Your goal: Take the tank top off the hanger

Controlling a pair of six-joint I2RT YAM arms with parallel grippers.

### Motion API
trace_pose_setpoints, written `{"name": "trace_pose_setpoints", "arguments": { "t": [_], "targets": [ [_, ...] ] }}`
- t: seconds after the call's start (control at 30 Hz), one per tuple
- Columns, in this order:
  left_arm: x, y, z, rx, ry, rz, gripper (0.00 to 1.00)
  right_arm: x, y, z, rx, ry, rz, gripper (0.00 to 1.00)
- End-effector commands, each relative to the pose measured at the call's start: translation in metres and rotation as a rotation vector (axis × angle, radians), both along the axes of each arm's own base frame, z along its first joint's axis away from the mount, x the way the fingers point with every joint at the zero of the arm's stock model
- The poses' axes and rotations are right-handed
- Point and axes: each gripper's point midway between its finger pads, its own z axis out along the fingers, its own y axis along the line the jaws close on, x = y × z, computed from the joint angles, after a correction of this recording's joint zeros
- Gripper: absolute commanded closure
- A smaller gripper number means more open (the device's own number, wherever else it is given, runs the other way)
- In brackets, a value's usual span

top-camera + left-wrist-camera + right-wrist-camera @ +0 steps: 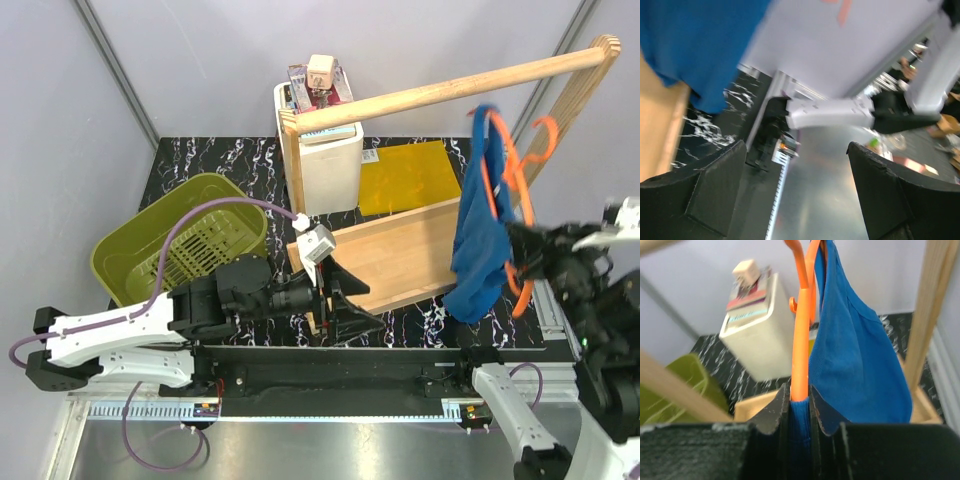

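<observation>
Right pincer (799,399) tight on upright hanger (801,340)

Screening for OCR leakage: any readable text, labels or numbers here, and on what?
None legible.
The stacked items on the white bin: printed bands, too blurred.
The small label beside the bin: too small.
The scale strip, near edge: tick marks, no readable numbers.

We find bright, even light, faint shadows, sheen on the steel surface (300,450), we note the left wrist view motion-blurred, the tank top (695,45) smeared.
</observation>
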Motion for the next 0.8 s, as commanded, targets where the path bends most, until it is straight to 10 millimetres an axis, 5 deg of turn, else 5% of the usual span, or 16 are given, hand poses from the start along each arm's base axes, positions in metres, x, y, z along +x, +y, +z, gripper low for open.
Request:
{"name": "trace_pose_setpoints", "arguments": {
  "t": [0.0, 0.13, 0.33, 0.57, 0.77],
  "targets": [
    [0.035, 0.003, 0.038, -0.074, -0.093, 0.195, 0.11, -0.044, 0.037, -0.043, 0.068, 0.087, 0.219, 1.00],
    [0.066, -0.003, 0.037, -0.029, -0.134, 0.368, 0.05, -0.108, 0.074, -0.087, 0.119, 0.130, 0.486, 1.00],
    [0.097, -0.023, 0.013, 0.124, -0.142, 0.547, 0.07, -0.168, 0.091, -0.109, 0.169, 0.099, 0.636, 1.00],
    [0.117, -0.028, -0.005, 0.215, -0.132, 0.676, 0.33, -0.189, 0.084, -0.115, 0.116, 0.075, 0.615, 1.00],
    [0.120, -0.028, -0.013, 0.235, -0.112, 0.708, 0.45, -0.206, 0.079, -0.115, 0.062, 0.054, 0.608, 1.00]
  ]
}}
